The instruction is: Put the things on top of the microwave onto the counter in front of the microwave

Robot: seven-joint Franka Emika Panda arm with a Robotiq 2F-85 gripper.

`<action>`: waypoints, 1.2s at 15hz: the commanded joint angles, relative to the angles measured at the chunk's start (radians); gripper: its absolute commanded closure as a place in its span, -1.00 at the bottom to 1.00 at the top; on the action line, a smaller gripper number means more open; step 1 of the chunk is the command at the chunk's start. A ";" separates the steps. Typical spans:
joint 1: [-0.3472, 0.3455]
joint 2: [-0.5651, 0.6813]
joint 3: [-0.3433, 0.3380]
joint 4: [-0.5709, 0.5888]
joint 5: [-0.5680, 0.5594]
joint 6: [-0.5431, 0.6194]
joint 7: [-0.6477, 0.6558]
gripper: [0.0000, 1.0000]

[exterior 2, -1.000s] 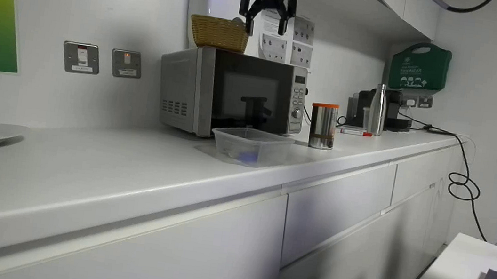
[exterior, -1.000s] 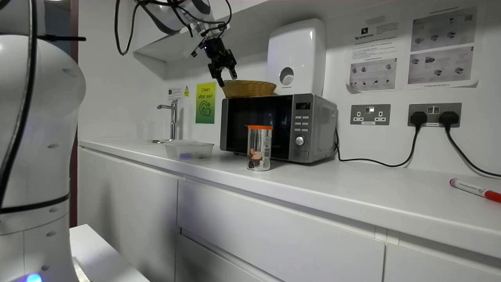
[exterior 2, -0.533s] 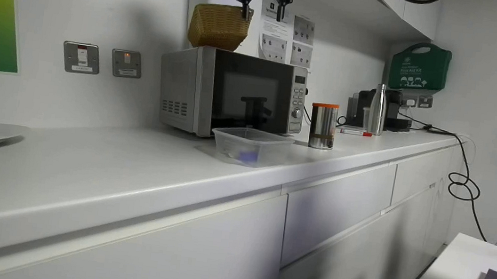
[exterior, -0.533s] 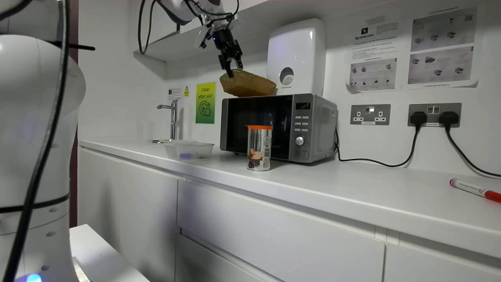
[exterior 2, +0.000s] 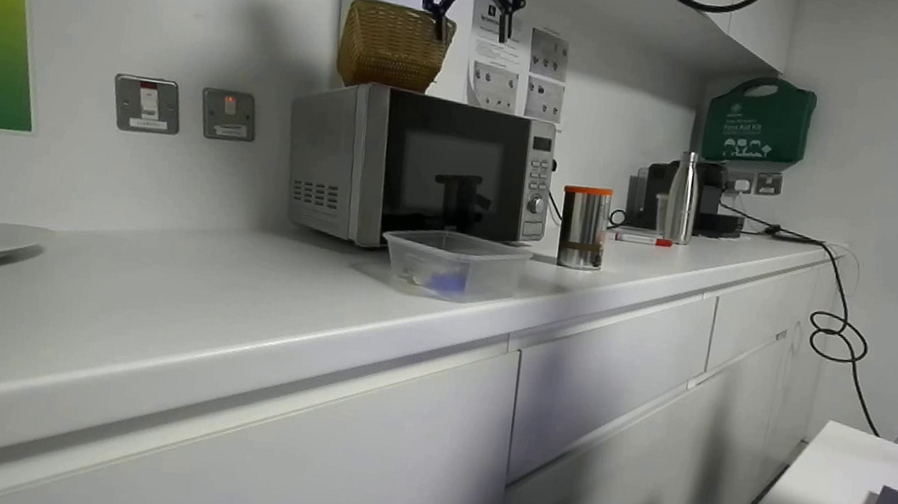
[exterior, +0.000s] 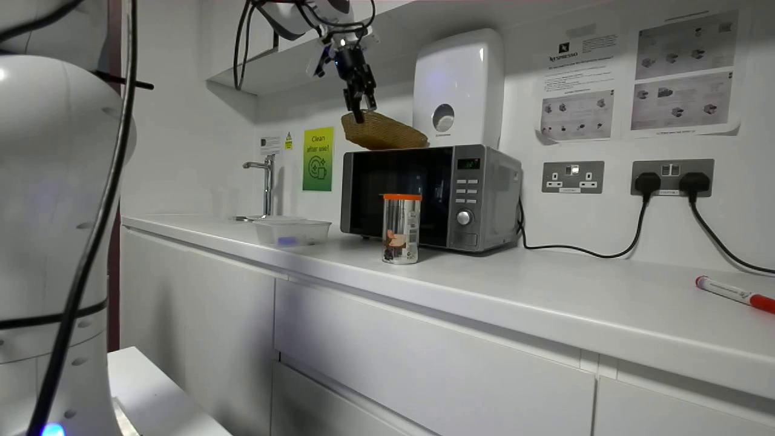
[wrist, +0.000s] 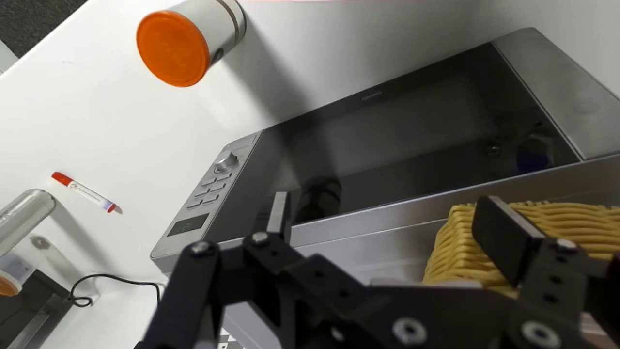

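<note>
A tan woven basket (exterior: 387, 133) rests tilted on top of the silver microwave (exterior: 502, 181), its far right low and its left end raised. In an exterior view the same basket (exterior 2: 393, 48) sits above the microwave's (exterior 2: 324, 151) left part. My gripper (exterior: 364, 112) is at the raised end, pointing down with its jaws spread wide. One finger (wrist: 506, 237) overlaps the basket (wrist: 455, 247) in the wrist view; whether they touch I cannot tell. The basket's near edge lies between the fingers. The white counter (exterior: 545, 290) extends in front of the microwave.
A silver canister with an orange lid (exterior: 401, 230) stands on the counter before the microwave, beside a clear plastic tub (exterior 2: 456, 266). A red-and-white marker (exterior: 735, 292) lies farther along. Behind the basket hangs a white wall dispenser (exterior: 457, 85); an overhead cabinet (exterior 2: 615, 15) is close by.
My gripper has risen and shifted toward the wall side. Flat a second ago, the basket now has one end raised. The jaws have stayed wide apart.
</note>
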 commanded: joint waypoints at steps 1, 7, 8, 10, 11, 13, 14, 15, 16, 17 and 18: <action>0.022 0.025 -0.027 0.040 0.081 -0.035 -0.043 -1.00; 0.023 -0.063 -0.030 -0.055 0.255 -0.034 -0.148 -1.00; 0.022 -0.070 -0.031 -0.060 0.266 -0.038 -0.155 -1.00; 0.020 -0.081 -0.031 -0.065 0.275 -0.039 -0.157 -1.00; 0.018 -0.079 -0.030 -0.059 0.267 -0.038 -0.148 -1.00; 0.014 -0.060 -0.031 -0.022 0.246 -0.041 -0.137 -1.00; 0.013 -0.048 -0.033 0.001 0.233 -0.041 -0.133 -1.00; 0.011 -0.029 -0.036 0.032 0.220 -0.045 -0.128 -1.00; 0.010 -0.013 -0.039 0.057 0.205 -0.048 -0.123 -1.00; 0.010 0.008 -0.043 0.084 0.192 -0.051 -0.118 -1.00; 0.009 0.033 -0.047 0.114 0.173 -0.055 -0.109 -1.00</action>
